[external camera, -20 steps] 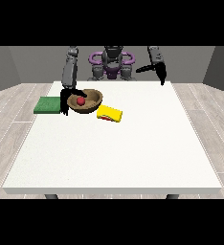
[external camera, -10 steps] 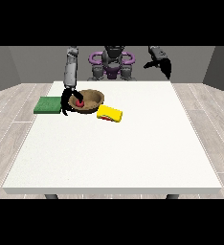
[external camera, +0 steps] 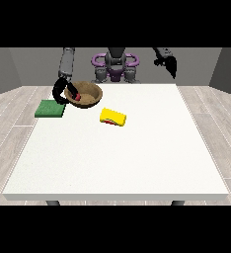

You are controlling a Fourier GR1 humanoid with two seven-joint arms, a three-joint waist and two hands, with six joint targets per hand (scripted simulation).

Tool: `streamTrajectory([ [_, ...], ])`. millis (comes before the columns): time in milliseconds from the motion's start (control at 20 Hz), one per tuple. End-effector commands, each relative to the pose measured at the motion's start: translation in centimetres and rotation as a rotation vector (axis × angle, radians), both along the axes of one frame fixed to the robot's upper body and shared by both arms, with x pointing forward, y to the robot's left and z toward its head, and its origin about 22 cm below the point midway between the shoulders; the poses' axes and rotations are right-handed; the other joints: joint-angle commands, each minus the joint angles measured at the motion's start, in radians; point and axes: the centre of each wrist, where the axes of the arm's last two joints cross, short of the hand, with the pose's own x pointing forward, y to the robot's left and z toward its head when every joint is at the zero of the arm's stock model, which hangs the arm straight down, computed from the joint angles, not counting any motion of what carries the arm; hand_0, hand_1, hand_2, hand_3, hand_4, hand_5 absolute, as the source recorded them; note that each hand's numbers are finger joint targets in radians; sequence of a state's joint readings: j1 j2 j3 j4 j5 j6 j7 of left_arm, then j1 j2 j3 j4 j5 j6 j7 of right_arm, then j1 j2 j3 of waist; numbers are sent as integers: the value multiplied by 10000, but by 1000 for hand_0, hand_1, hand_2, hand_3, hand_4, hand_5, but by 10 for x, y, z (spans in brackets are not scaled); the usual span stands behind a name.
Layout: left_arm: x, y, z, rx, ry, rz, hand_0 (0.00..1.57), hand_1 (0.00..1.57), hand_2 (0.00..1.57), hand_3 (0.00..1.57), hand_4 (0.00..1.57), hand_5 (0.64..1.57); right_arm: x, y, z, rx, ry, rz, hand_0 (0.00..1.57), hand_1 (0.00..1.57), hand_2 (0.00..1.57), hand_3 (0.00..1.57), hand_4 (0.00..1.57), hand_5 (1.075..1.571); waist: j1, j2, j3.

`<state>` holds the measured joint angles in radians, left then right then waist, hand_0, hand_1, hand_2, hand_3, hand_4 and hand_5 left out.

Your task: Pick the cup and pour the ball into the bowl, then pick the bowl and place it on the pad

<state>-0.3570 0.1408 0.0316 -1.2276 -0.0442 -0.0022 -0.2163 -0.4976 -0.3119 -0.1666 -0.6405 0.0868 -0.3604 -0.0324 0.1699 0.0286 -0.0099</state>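
The bowl sits near the far-left corner of the worktop, and the red ball is already in it, lying against the wall on the bowl's left side. The hand at the view's left is at that same rim, its dark fingers hooked over the edge beside the ball; it looks to me like it has the rim pinched, though from across the room I can't be sure how the thumb sits.

The yellow cup lies tipped on its side a little nearer me and to the right of the bowl, its long axis running roughly left to right, with nothing touching it.

What matters now is the pad: the green square lies just beside the bowl, to its left and slightly nearer me, on the side of the hand that has the rim. So the carry is a short one, leftwards.

The hand at the view's right hangs high, well apart from everything, fingers drooping and holding nothing.
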Motion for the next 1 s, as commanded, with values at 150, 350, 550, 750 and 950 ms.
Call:
streamTrajectory([
  [150, -21, 22, -41, -65, 1229, 1512, 0, 0, 0, 0, 1003, 1407, 27, 4, 49, 194, 1214, 787, 1571, 1571, 1571, 744, 808, 1567, -1408, -1172, 94],
  [350, -14, 60, -19, -160, 297, 1212, 0, 0, 0, 0, 1003, 1418, 22, -12, 53, 366, 875, 404, 1571, 1571, 1571, 728, 777, 1571, -1333, -302, 98],
  [550, -8, 55, -27, -156, 163, 1543, 0, 0, 0, 0, 1051, 1435, 28, -6, 68, 445, 343, 600, 1571, 1571, 1571, 728, 777, 1571, -1646, 109, 97],
  [750, -11, 82, 5, -441, -184, 831, 0, 0, 0, 0, 1254, 1503, 3, -81, 73, -40, 402, -242, 1571, 1571, 1571, 217, 878, 1570, -757, 262, 103],
  [950, -6, 167, 68, -655, -1794, 1659, 0, 0, 0, 0, 1319, 1562, -2, -105, 91, 68, -863, -330, 1571, 1571, 1571, 0, 884, 1571, -760, 1296, 105],
])
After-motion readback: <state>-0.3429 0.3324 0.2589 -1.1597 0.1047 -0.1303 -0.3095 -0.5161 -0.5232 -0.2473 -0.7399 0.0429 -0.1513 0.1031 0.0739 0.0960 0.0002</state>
